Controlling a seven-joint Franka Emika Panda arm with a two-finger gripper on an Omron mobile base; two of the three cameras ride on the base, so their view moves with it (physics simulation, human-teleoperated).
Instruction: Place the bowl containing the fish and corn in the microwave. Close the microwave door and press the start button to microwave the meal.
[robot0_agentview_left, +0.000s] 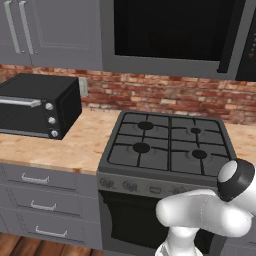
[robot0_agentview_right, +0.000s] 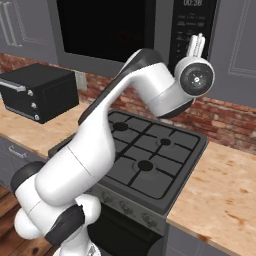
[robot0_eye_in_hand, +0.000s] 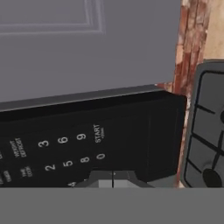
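Black toaster oven (robot0_agentview_left: 37, 105) at 9 o'clock, ignore | microwave door (robot0_agentview_left: 170, 30) looks shut, bowl unseen, presumably inside | gripper (robot0_agentview_right: 196, 46) fingers together, empty, at keypad (robot0_eye_in_hand: 65, 153) | START key (robot0_eye_in_hand: 97, 133) rigid, I'd press lightly, centre.

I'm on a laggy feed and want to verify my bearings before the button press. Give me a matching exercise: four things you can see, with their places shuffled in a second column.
Things:
1. toaster oven
2. microwave door
3. end effector
4. stove

Places or states:
A. raised at the microwave's black keypad panel
B. shut, above the stove
C. on the wooden counter, left of the stove
D. set in the counter below the microwave, burners bare

Pairs: 1-C, 2-B, 3-A, 4-D
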